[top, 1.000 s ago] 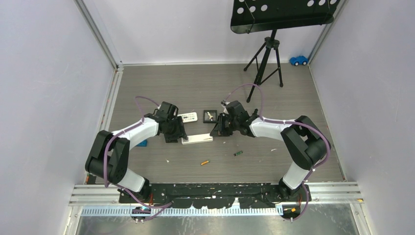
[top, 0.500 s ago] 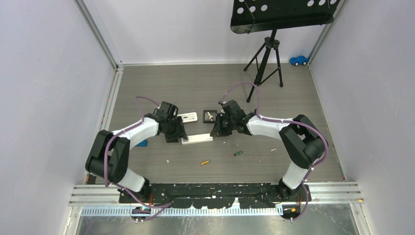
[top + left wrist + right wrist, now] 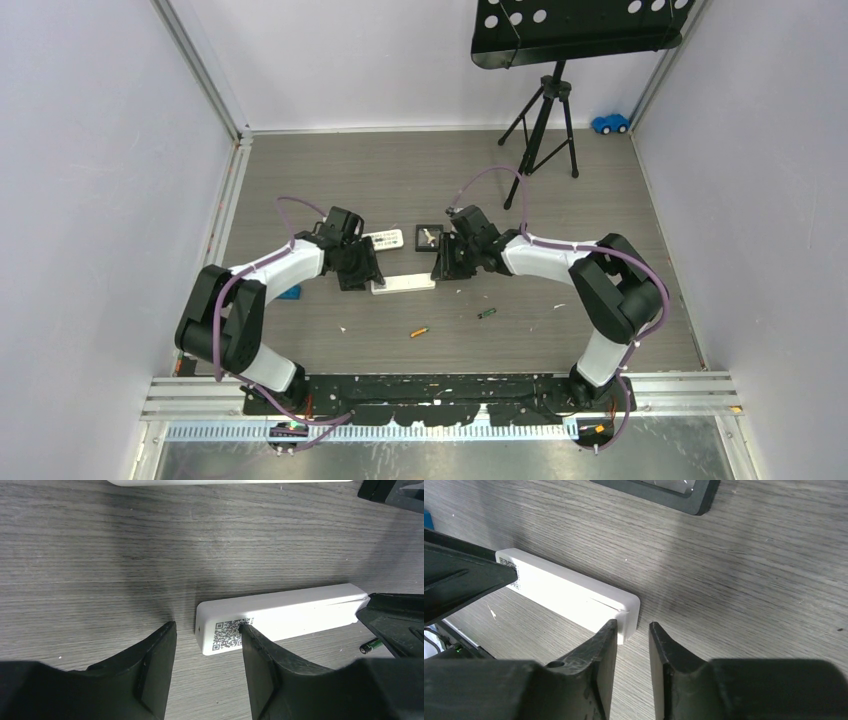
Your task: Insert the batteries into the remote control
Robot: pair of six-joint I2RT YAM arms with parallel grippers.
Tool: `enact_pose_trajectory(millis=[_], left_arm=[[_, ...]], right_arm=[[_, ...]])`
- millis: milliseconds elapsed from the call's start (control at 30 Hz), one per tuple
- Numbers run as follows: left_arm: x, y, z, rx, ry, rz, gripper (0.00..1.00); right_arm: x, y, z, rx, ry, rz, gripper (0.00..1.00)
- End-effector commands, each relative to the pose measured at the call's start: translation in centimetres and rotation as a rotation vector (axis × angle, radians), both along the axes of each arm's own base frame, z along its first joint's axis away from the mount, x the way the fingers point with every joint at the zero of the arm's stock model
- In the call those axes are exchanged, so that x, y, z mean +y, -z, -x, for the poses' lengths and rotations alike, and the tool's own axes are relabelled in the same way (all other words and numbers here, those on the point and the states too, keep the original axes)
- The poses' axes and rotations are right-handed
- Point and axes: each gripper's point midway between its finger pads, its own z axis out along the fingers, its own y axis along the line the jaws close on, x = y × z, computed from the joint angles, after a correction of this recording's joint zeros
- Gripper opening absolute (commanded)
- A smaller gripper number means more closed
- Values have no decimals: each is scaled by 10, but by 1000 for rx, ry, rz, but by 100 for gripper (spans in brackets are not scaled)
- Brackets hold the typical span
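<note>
Grey tabletop (image 3: 100, 555): slim white rectangular remote (image 3: 285, 612) ungripped, left gripper (image 3: 207, 627) wide at 9 o'clock, right gripper (image 3: 633, 625) narrow at 3 o'clock; a push could skid it.

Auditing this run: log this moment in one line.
remote back-up; left gripper open, one end; right gripper open, other end; batteries loose

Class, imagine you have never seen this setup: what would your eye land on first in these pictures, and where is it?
The white remote control in the middle, lying back up, with the left gripper at its QR-code end and the right gripper at the other, both with jaws open. Nearer the front edge, an orange battery and a green-and-black battery lie loose.
</note>
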Motion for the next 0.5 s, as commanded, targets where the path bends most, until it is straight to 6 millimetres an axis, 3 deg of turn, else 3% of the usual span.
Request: enact_pose_trajectory(millis=[0,467], left_arm=[[6,7,-3,-5,9,-46,52],[6,9,-2,1,10,-44,52]], right_arm=[[-13,21,8,43,1,76,37],[-1,19,11,62,1,-1,50]])
